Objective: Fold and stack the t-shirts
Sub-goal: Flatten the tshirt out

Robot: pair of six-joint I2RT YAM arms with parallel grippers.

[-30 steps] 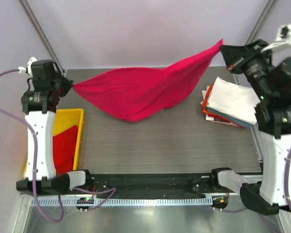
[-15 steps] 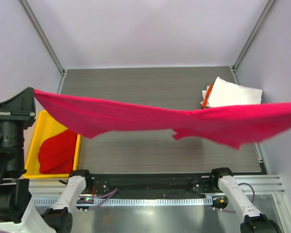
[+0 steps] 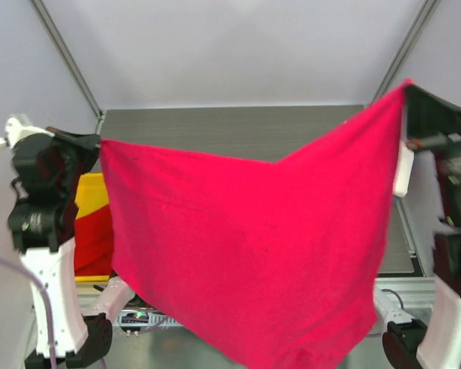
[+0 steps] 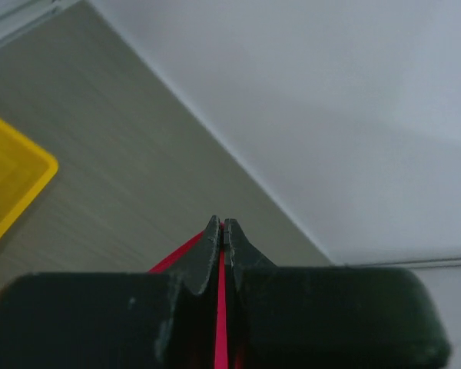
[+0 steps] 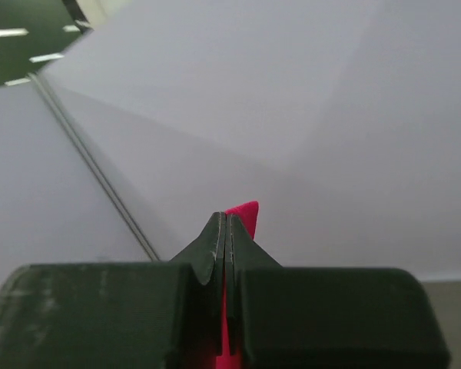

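A magenta-pink t-shirt (image 3: pixel 246 254) hangs spread like a curtain high above the table, held by two corners. My left gripper (image 3: pixel 98 141) is shut on its left corner; in the left wrist view a thin strip of the pink cloth (image 4: pixel 220 307) runs between the closed jaws of that gripper (image 4: pixel 223 224). My right gripper (image 3: pixel 407 86) is shut on the right corner, and a pink tip (image 5: pixel 244 214) sticks up past the closed jaws of the right gripper (image 5: pixel 226 218). A darker red t-shirt (image 3: pixel 91 238) lies in the yellow tray. The hanging cloth hides most of the table.
The yellow tray (image 3: pixel 87 192) sits at the table's left edge behind the left arm. A white edge of the folded stack (image 3: pixel 402 169) peeks out beside the shirt's right side. Frame posts stand at the back corners, and the grey table (image 3: pixel 215 127) shows at the rear.
Both arms have swung the magenta-pink t-shirt, already stretched and held high, and raised it a little, so it now hangs flat and wide toward the camera. Both grips held.
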